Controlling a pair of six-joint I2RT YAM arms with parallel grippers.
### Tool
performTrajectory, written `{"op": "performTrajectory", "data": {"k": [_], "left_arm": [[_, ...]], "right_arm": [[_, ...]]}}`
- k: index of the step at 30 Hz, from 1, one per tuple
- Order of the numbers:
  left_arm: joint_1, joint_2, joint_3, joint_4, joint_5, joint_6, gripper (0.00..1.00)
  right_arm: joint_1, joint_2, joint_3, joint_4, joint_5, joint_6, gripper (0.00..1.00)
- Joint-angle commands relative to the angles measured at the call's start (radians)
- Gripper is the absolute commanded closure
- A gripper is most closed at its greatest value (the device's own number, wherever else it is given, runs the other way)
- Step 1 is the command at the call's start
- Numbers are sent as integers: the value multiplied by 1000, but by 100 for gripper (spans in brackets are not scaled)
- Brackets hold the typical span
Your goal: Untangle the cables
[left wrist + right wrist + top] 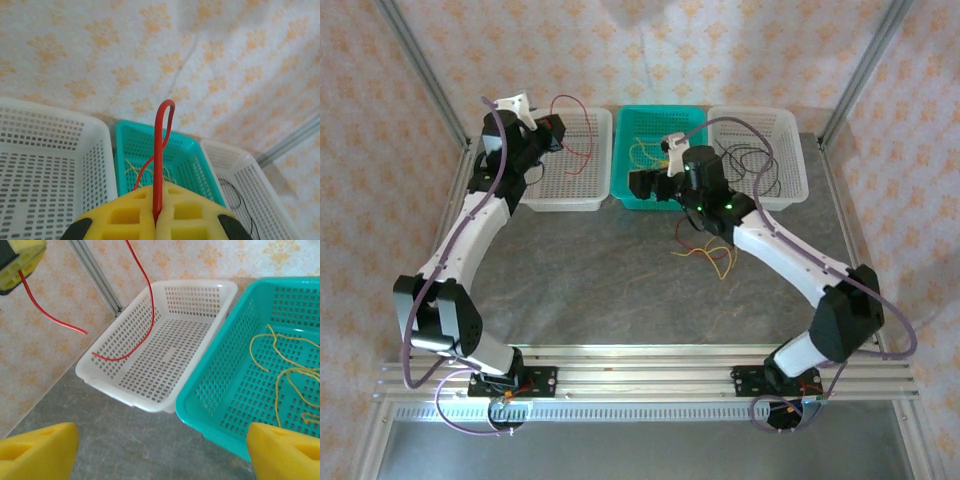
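Note:
My left gripper (548, 130) hangs over the left white basket (570, 197), shut on a red cable (582, 108). In the left wrist view that red cable (160, 150) rises in a loop from between the closed yellow pads (125, 215). Its free end droops into the left white basket (125, 390), where the red cable (145, 315) curves along the floor. My right gripper (162, 455) stands open and empty above the table, just before the teal basket (210, 415). A yellow cable (280, 375) lies in that basket. More red and yellow cables (712, 256) lie tangled on the table under the right arm.
A second white basket (790, 120) at the back right holds a black cable (750, 160). The three baskets stand in a row along the back of the grey table (600, 290). Metal frame posts (420, 70) rise at the rear corners.

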Motion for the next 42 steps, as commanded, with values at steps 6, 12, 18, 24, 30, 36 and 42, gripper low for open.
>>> {"op": "performTrajectory", "data": {"k": [6, 12, 18, 24, 30, 36, 42], "left_arm": [[66, 165, 23, 196, 78, -208, 100], [79, 319, 117, 169, 93, -255, 100], [82, 467, 211, 58, 18, -274, 100], [83, 554, 272, -47, 0, -267, 72], [83, 532, 270, -100, -31, -228, 23], [71, 466, 246, -176, -84, -177, 8], [-1, 292, 125, -179, -160, -120, 8]], "right_arm": [[3, 167, 185, 65, 8, 123, 12], [6, 193, 206, 64, 5, 164, 3], [6, 179, 204, 16, 100, 183, 0], [6, 153, 179, -15, 168, 209, 0], [6, 118, 132, -24, 171, 244, 0], [5, 27, 6, 11, 122, 212, 0], [6, -68, -86, -72, 194, 182, 0]]}}
